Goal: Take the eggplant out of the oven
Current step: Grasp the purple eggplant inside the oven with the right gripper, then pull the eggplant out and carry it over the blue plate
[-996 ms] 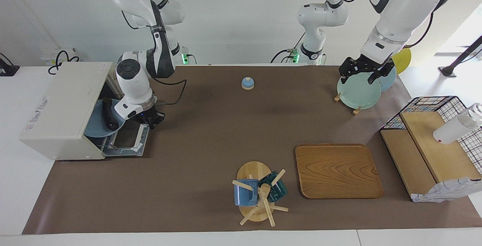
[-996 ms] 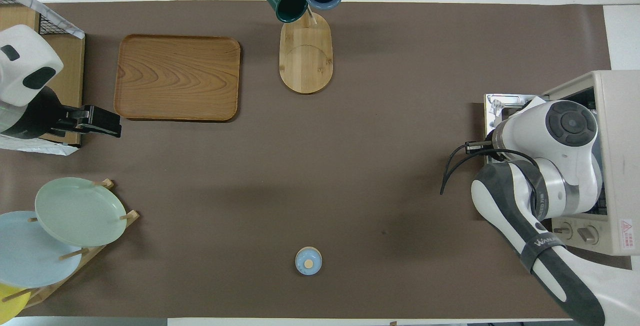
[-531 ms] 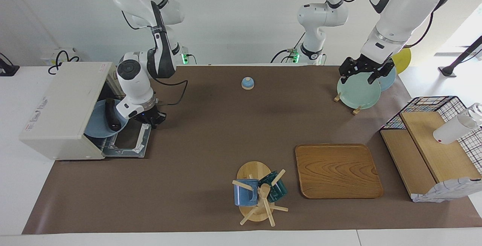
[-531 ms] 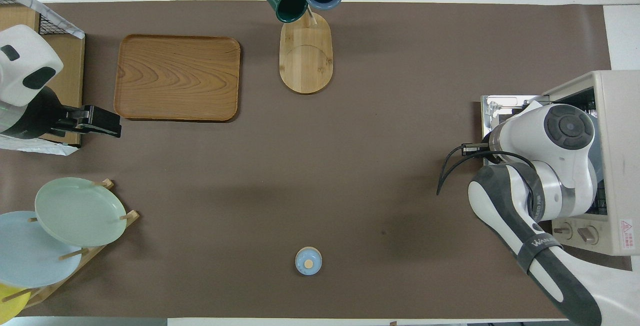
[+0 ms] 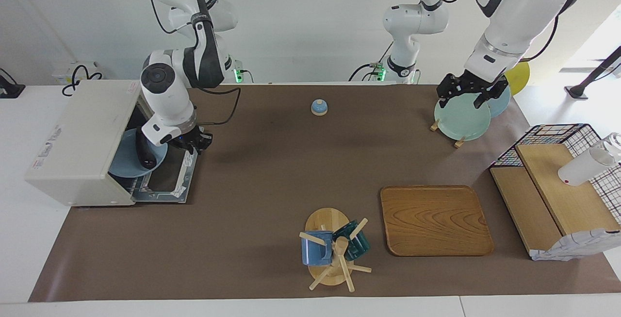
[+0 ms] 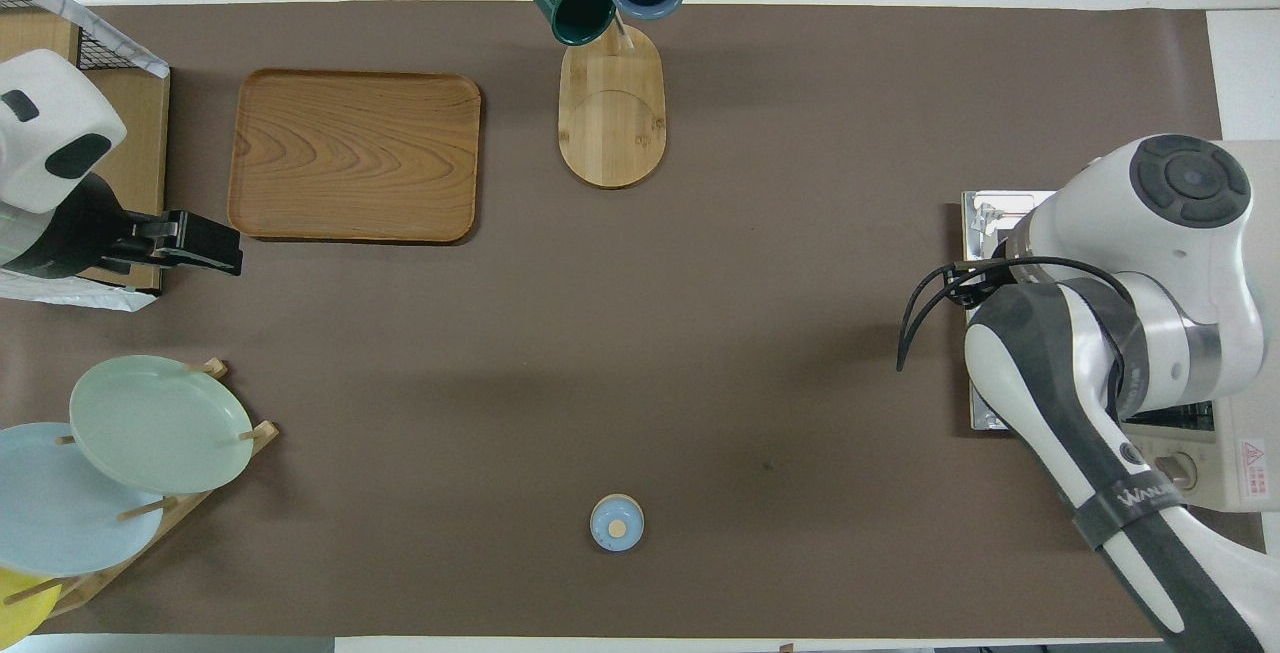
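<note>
I judge the task is in its middle step: the eggplant [image 5: 142, 154] is not out of the oven [image 5: 77, 137] yet. It lies on a blue plate [image 5: 121, 164] in the oven's mouth, and the plate seems to stick out a little over the open door [image 5: 165, 181], which lies flat. My right gripper [image 5: 195, 143] hangs over this door, just beside the plate's rim, with the eggplant next to it on the oven's side. I cannot tell if this gripper is open or closed, and I see nothing held in it; from above, the arm hides it completely. The left gripper [image 5: 469, 92] waits wide open beside the wooden shelf and holds nothing. For the next move I think the right gripper must go sideways toward the eggplant and take it across its slim body. Then it must pull away from the oven low enough to pass under the upper edge of the opening.
</note>
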{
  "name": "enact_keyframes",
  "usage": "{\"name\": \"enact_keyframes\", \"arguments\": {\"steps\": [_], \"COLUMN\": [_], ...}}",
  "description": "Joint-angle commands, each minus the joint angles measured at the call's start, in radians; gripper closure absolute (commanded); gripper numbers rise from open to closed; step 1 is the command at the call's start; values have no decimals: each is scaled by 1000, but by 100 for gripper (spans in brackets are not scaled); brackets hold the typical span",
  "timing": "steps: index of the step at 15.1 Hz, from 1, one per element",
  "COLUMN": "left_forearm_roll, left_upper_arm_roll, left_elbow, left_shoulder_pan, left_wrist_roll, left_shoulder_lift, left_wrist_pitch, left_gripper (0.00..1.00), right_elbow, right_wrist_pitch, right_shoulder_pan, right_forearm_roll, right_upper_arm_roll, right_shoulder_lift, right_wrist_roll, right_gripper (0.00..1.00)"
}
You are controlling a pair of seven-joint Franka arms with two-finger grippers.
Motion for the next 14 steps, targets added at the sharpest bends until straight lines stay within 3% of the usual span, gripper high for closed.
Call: {"name": "enact_keyframes", "arguments": {"steps": [1,7,12,13,14], "left_forearm_roll": [11,11,11,11,11], "left_upper_arm_roll": [-2,-2,-2,-2,-2], "left_elbow": [-1,-1,-1,-1,-1], "left_shoulder_pan": [5,5,5,5,5], "left_wrist_roll": [6,6,6,6,6], "left_shoulder_lift": [-8,-6,-6,-8,-8], "left_wrist_pitch": [0,0,0,0,0], "left_gripper": [0,0,0,0,0], "right_elbow": [-18,-62,-156,-160,-160], "right_wrist_pitch": [-33,-6,131,139,139], "right_shoulder_pan": [-35,-130,-151,-154,-156], "right_forearm_roll": [-69,-72,-72,-72,-74], "right_upper_arm_roll": [-2,-2,-2,-2,-3], "right_shoulder_lift": [-25,-39,-62,-65,-65], "right_wrist_roll": [-47,-193,-230,-254,-265], "right_gripper": [60,64,66,74,88]}}
